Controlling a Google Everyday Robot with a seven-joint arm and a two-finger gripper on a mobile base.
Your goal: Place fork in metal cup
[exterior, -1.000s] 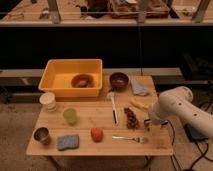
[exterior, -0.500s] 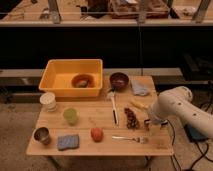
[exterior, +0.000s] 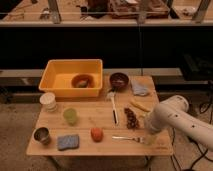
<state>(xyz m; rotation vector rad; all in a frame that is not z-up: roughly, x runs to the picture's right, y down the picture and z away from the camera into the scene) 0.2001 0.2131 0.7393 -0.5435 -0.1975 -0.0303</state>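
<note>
Camera view: the white arm [exterior: 176, 119] enters from the right, and its far part is cut off by the frame edge. It ends in the gripper [exterior: 149, 137], low over the front right of the table [exterior: 100, 150]. The fingers stand spread wide and hold nothing. Their tips are hard to separate from the wood behind them.

The fork [exterior: 126, 138] lies flat on the table near the front edge, between the orange fruit [exterior: 97, 134] and the gripper. Its long axis runs left to right, roughly parallel to that edge. Its right end, which carries the tines, reaches the gripper, but contact cannot be judged.

The metal cup [exterior: 42, 135] stands upright at the front left corner, well apart from the fork.
</note>
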